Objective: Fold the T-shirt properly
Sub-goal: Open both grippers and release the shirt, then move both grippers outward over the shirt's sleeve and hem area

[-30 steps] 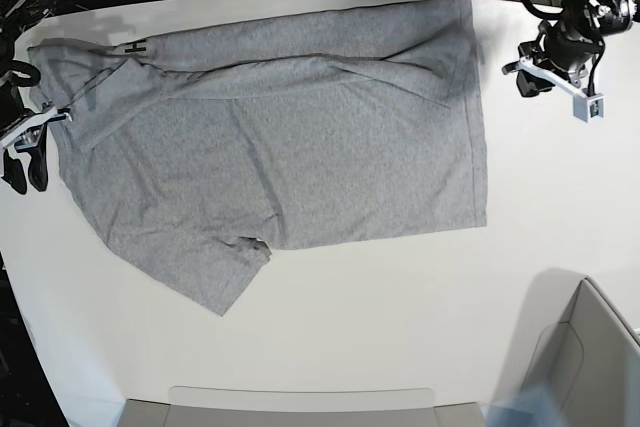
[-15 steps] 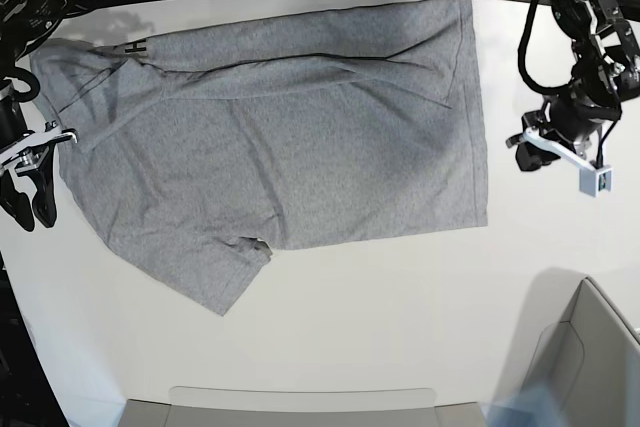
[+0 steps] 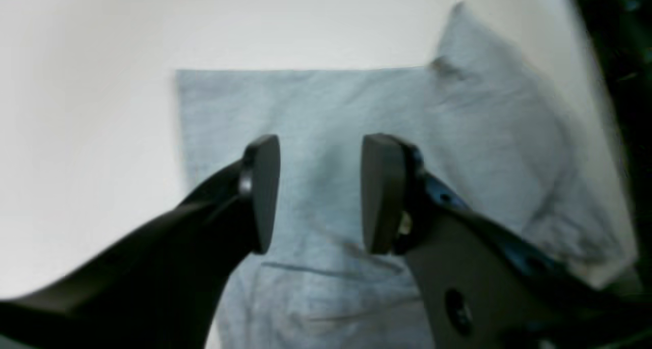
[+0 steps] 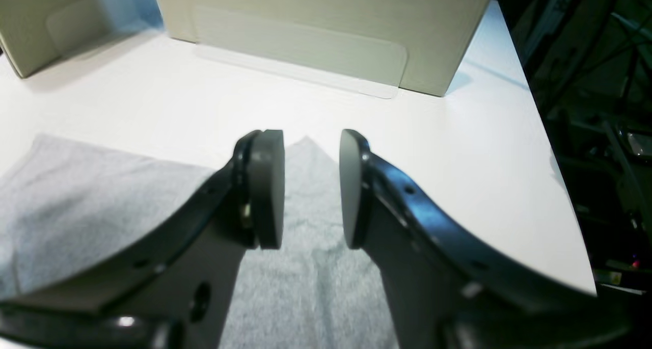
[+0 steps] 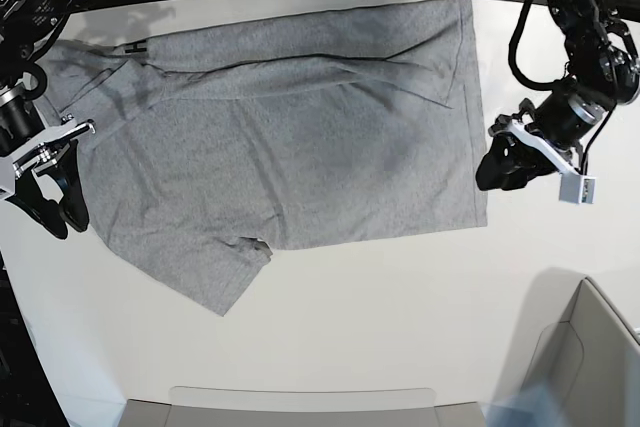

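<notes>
Both arms have moved inward since prev frame; left gripper (image 5: 497, 169) now at T-shirt's (image 5: 300, 137) hem edge, right gripper (image 5: 55, 215) by the sleeve side. Both jaws apart, holding nothing. Grey shirt lies spread, wrinkled, on white table (image 5: 400, 327), lettering barely peeking.

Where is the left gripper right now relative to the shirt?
In the base view, the left gripper hangs at the right, open, over the T-shirt's hem edge.

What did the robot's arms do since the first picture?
The left tool swung over to the T-shirt's hem edge, jaws apart, holding nothing. The right tool slid in beside the sleeve side, open and empty. The shirt stayed spread flat on the table.
</notes>
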